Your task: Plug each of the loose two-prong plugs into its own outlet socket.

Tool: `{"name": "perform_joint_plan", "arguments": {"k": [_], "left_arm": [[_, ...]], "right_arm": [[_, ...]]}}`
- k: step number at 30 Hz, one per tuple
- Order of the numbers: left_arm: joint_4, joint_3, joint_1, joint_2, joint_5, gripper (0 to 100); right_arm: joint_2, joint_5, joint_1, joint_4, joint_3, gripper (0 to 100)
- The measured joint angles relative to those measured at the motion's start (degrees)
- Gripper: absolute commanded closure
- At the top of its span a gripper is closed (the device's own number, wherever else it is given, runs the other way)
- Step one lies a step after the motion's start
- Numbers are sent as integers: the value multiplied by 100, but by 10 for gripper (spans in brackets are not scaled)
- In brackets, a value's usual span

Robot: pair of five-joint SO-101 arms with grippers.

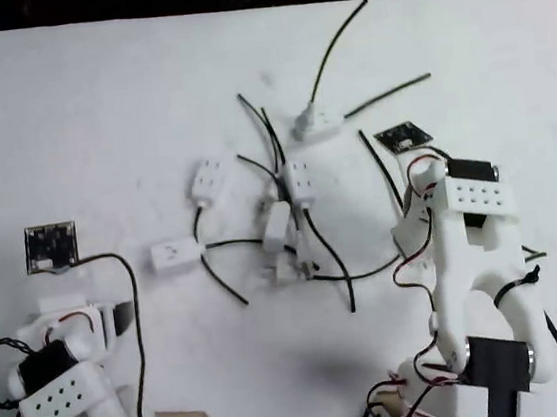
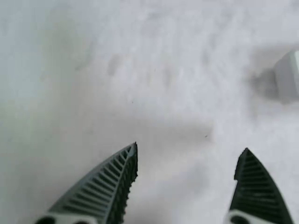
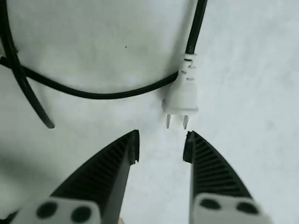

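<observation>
Partly cut off at the frame edge in the left wrist view, a white block (image 2: pixel 288 77) cannot be identified, since only one end of it shows. Beside it the left gripper (image 2: pixel 189 149) has its jaws spread wide over the bare table (image 2: pixel 140 70) and holds nothing.

The right gripper (image 3: pixel 162 135) has its jaws moderately apart and also holds nothing. Its tips sit just short of a white two-prong plug (image 3: pixel 181 99). The plug lies flat with its prongs pointing toward the gap between the jaws, touching neither finger. Its black cord (image 3: pixel 198 18) runs out of frame. A second cord (image 3: pixel 93 93) curves up to the plug's neck; whether it passes underneath cannot be told.

From the high view, the right arm (image 1: pixel 469 247) covers its own gripper. At mid-table, white outlet sockets (image 1: pixel 209 178) lie among crossing black cords, and which cord serves which socket cannot be made out. A black square board (image 1: pixel 51 246) is mounted on the left arm's wrist. A second board (image 1: pixel 403 136) is mounted on the end of the right arm.
</observation>
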Motion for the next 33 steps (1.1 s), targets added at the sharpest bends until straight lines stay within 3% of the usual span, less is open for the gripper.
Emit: {"name": "perform_joint_plan", "arguments": {"k": [7, 16, 33], "left_arm": [[0, 0, 0, 0, 0, 672], [0, 0, 0, 0, 0, 672], [-18, 0, 0, 0, 0, 672]], "right_arm": [[0, 0, 70, -870, 431, 848], [0, -571, 185, -1266, 431, 850], [1204, -791, 369, -1697, 264, 848]]}}
